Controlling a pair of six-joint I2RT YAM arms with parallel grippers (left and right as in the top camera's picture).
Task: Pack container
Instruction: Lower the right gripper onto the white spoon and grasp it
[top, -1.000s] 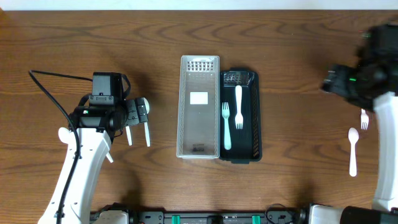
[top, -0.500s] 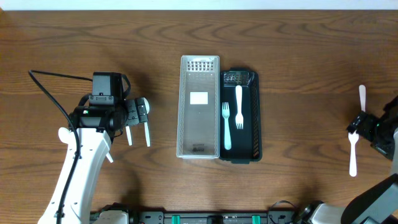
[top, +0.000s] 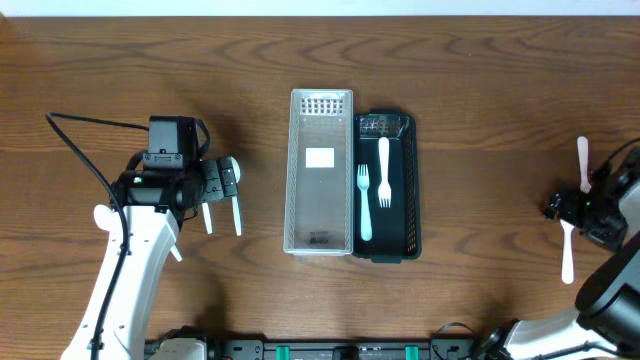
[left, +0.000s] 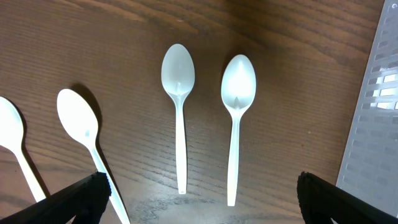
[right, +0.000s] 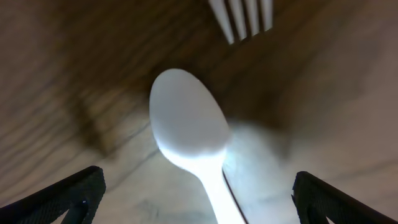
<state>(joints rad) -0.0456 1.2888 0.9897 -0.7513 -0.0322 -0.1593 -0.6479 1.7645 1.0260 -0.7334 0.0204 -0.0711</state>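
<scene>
The clear tray and black tray sit touching, side by side, mid-table. In the black tray lie a fork, tines toward the far edge, and a second utensil just beside it. The clear tray has a white label on its floor.

My left gripper is spread wide, gripping nothing, above four spoons lying on the wood. The clear tray's slotted wall is at that view's right.

My right gripper is likewise spread and unladen, low over a spoon. A loose fork has its tines just past the bowl. Both lie near the overhead view's right edge.

Broad bare wood separates the black tray from my right arm. A narrower strip lies between the four spoons and the clear tray.
</scene>
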